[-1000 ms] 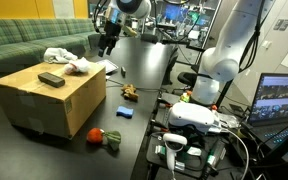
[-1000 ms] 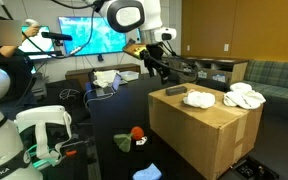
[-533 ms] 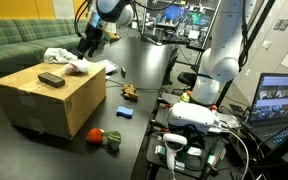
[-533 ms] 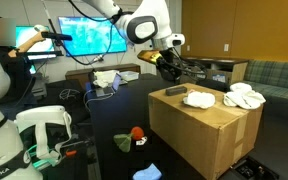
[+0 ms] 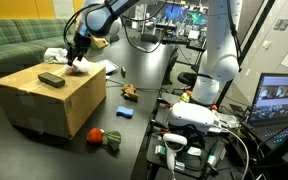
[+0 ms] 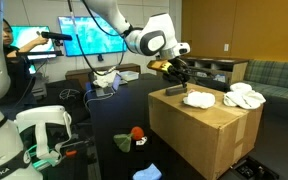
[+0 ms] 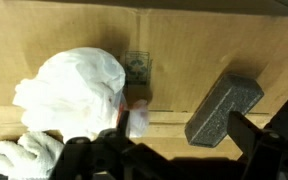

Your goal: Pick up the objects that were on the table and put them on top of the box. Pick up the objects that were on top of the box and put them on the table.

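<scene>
A cardboard box carries a dark grey block, a white plastic bag and a white cloth. In an exterior view the box shows the block, the bag and the cloth. My gripper hangs open and empty just above the box top, near the bag; it also shows in an exterior view. In the wrist view the gripper looks down between a white plastic bag and the grey block. On the black table lie a red ball, a green thing, a blue piece and a brown toy.
A green sofa stands behind the box. My white robot base and a laptop sit beside the table, with cables and gear near the front edge. A person stands by a monitor.
The arm has swung from above the table over to the box, and the gripper has come down close to the box top by the bag. The objects have not moved.
</scene>
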